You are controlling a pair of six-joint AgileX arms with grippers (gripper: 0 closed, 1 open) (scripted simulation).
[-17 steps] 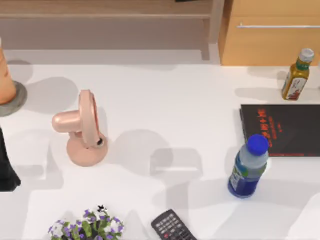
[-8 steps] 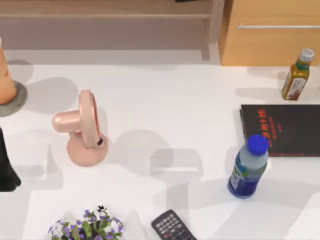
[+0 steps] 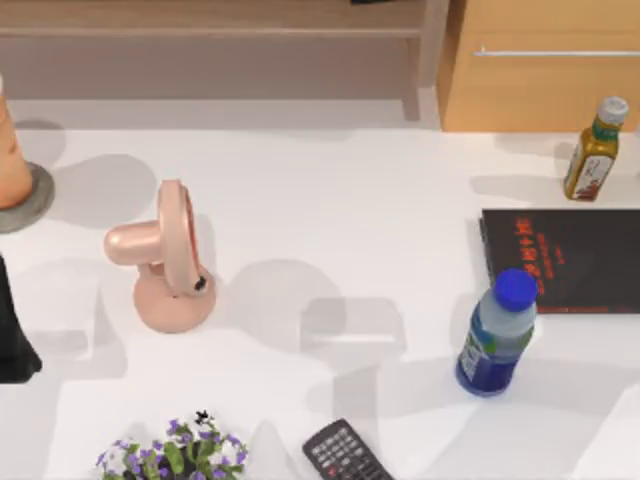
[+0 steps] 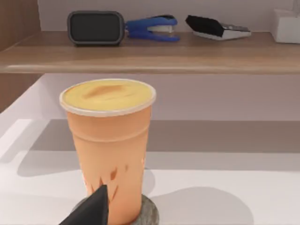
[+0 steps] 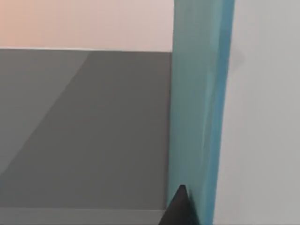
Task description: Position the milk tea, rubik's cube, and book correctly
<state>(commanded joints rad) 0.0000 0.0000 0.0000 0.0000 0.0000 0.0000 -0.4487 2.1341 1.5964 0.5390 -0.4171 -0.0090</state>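
Nothing has shifted over the last second: the peach-orange tapered milk tea cup (image 3: pixel 10 150) stays on its grey round coaster (image 3: pixel 35 200) at nine o'clock, the black red-lettered book (image 3: pixel 575 262) lies flat at three o'clock, and I cannot tell either claw's state.

Peach-orange milk tea (image 4: pixel 108 140) on a grey coaster (image 3: pixel 40 195); black book (image 3: pixel 565 262) bears red characters.

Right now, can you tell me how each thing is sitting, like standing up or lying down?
milk tea: upright on a grey coaster, full to the rim.
book: lying flat, closed, black cover up.
blue-capped bottle: standing, cap on.
yellow bottle: standing, cap on.
pink fan: upright on its base.
remote: lying flat, buttons up.
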